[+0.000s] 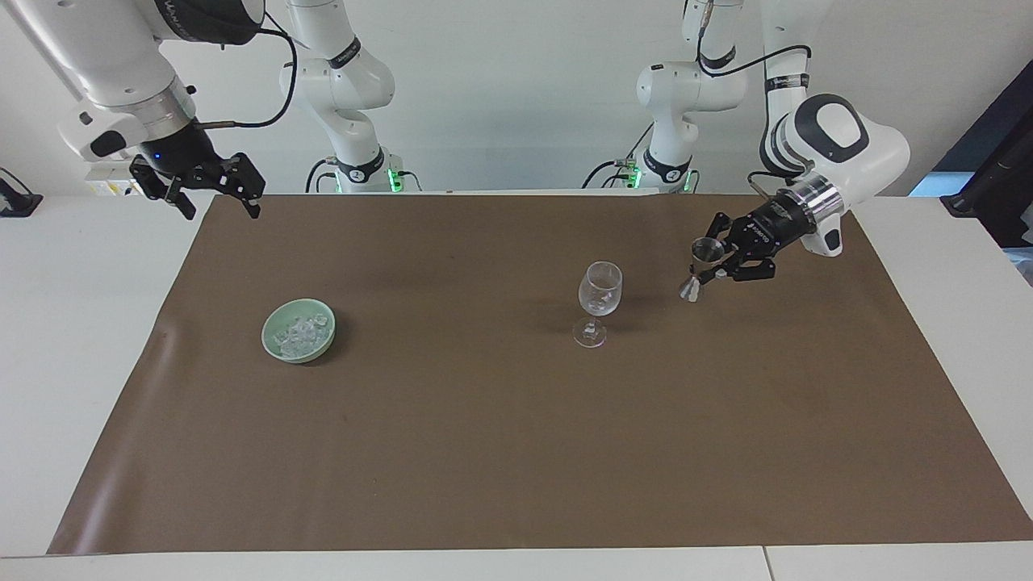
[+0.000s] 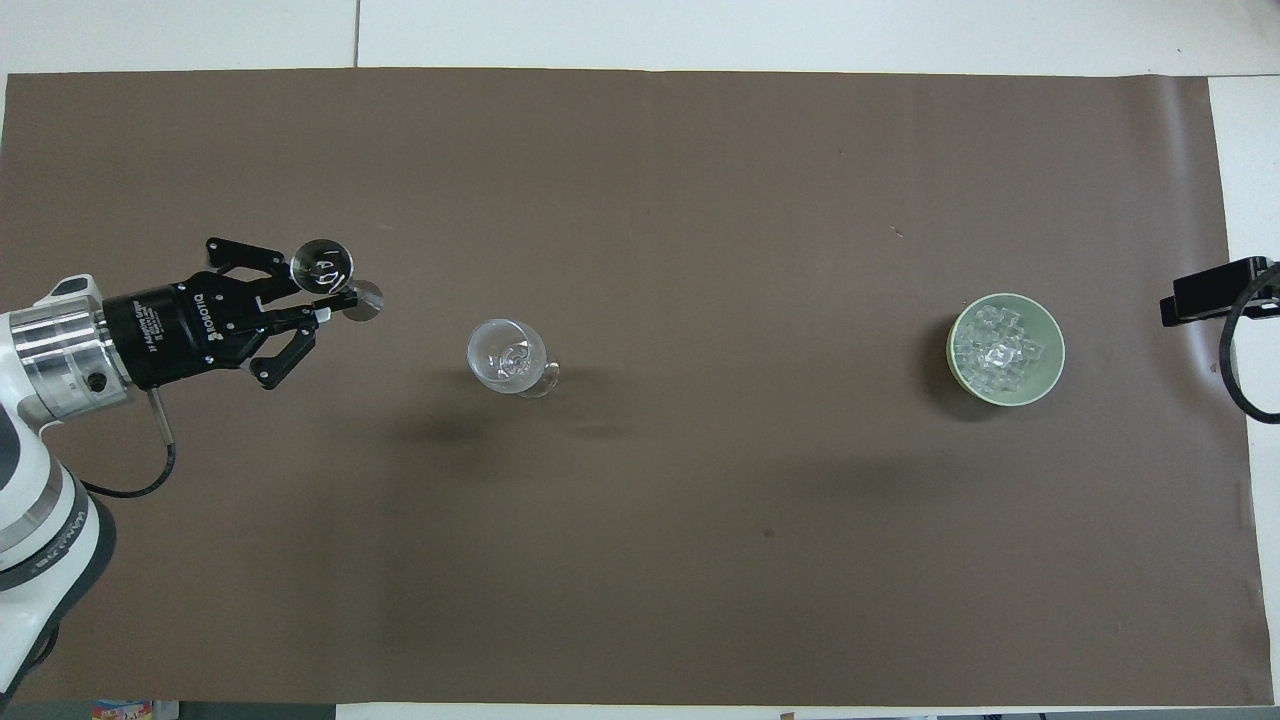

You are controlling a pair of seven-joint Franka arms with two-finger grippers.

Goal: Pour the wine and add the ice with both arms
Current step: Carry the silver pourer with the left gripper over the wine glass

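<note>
My left gripper [image 1: 712, 272] [image 2: 318, 305] is shut on a small metal jigger [image 1: 700, 270] [image 2: 325, 268], held up over the brown mat short of the clear stemmed glass [image 1: 601, 292] [image 2: 507, 355], toward the left arm's end. The glass stands upright mid-table. Ice [image 1: 300, 332] [image 2: 995, 350] fills a pale green bowl [image 1: 311, 355] [image 2: 1050, 380] toward the right arm's end. My right gripper [image 1: 218, 198] waits open and empty just beyond the mat's end by its base; overhead, only one black finger [image 2: 1210, 292] of it shows. Wine is out of view.
A brown mat [image 1: 516, 452] [image 2: 640, 560] covers most of the white table [image 1: 81, 363]. Both arm bases [image 1: 367, 173] stand at the table's robot edge, with black cables [image 2: 1235, 370] hanging near the grippers.
</note>
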